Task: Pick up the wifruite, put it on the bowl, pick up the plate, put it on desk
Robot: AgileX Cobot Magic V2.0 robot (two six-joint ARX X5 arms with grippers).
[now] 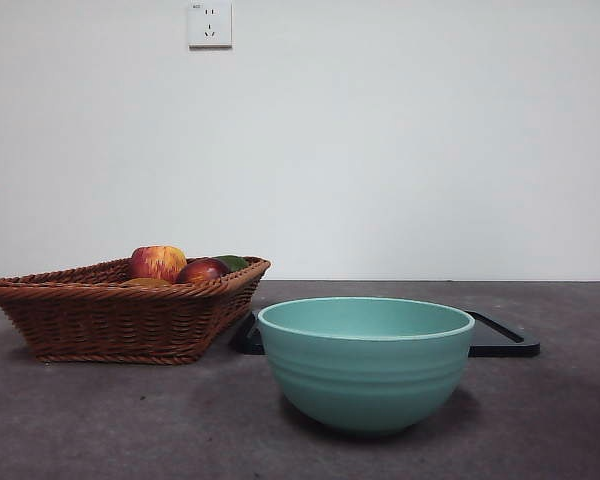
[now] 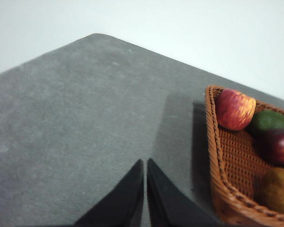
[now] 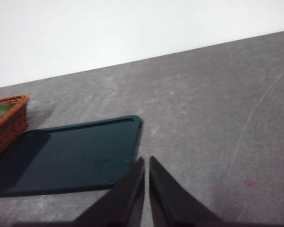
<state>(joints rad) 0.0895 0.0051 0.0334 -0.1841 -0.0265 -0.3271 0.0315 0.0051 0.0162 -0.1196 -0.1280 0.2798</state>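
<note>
The kiwifruit [image 2: 277, 189], brown and fuzzy, lies in a corner of the wicker basket [image 2: 217, 179]; in the front view only its top [image 1: 145, 283] peeks over the rim. The teal-green bowl [image 1: 365, 365] stands empty on the desk [image 1: 100, 420], front and centre. Behind it lies the plate [image 1: 502, 340], a glossy black rectangular tray, also seen bare in the right wrist view [image 3: 71, 156]. My left gripper [image 2: 145, 163] hangs shut over bare desk beside the basket. Near the plate's corner, my right gripper [image 3: 146, 161] is shut too. Neither arm shows in the front view.
The basket [image 1: 120, 310] sits at the left and also holds a red-yellow apple [image 1: 158, 262], a dark red fruit [image 1: 202, 271] and a green fruit [image 1: 232, 262]. A white wall with a socket [image 1: 209, 24] rises behind the desk.
</note>
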